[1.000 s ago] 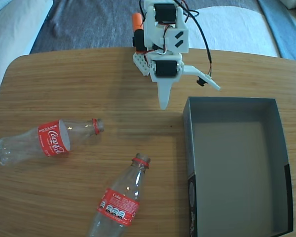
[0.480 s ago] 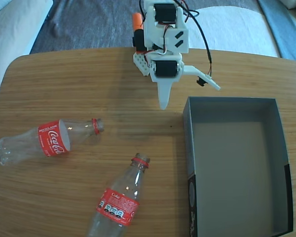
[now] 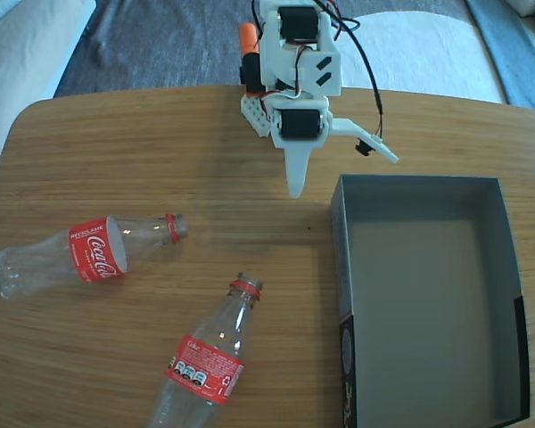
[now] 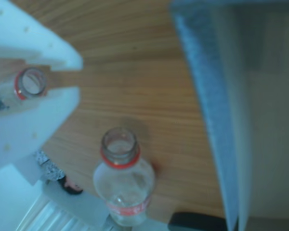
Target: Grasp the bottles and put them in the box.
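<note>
Fixed view: gripper (image 3: 334, 160) shut, empty; nearer bottle (image 3: 207, 361) past fingertips, neck toward gripper, long axis slightly diagonal.

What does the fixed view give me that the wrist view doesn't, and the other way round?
Only the fixed view shows the whole box, empty, the far bottle full length and the near one all but its base, with labels, and the arm's white body. Only the wrist view looks into the open mouths of the near bottle and far bottle, framed by the end effector. Both show the two bottles lying on the wooden table outside the box.
</note>
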Robot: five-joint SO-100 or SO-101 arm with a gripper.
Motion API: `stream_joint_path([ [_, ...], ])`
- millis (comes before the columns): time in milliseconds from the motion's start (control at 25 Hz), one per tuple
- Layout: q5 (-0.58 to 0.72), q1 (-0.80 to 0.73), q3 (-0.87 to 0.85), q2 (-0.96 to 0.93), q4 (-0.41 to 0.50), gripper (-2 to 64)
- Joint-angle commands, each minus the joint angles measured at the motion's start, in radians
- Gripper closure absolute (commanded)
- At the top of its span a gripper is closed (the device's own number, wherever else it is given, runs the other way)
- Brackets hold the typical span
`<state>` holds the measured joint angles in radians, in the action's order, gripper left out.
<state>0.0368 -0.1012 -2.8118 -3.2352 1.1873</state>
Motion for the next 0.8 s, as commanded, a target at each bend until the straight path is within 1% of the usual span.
stream_joint_path([
  [0,-0.005,-0.003,0.008,-0.006,-0.006,61.7],
  [240,0.0,-0.003,0.021,0.0,0.0,61.6],
  [360,0.0,-0.003,0.091,0.032,0.0,61.6],
  [440,0.0,0.0,0.161,0.103,0.0,61.6],
  [600,0.0,0.005,0.25,0.288,0.0,61.5],
  [760,0.003,0.005,0.396,0.471,0.0,61.5],
])
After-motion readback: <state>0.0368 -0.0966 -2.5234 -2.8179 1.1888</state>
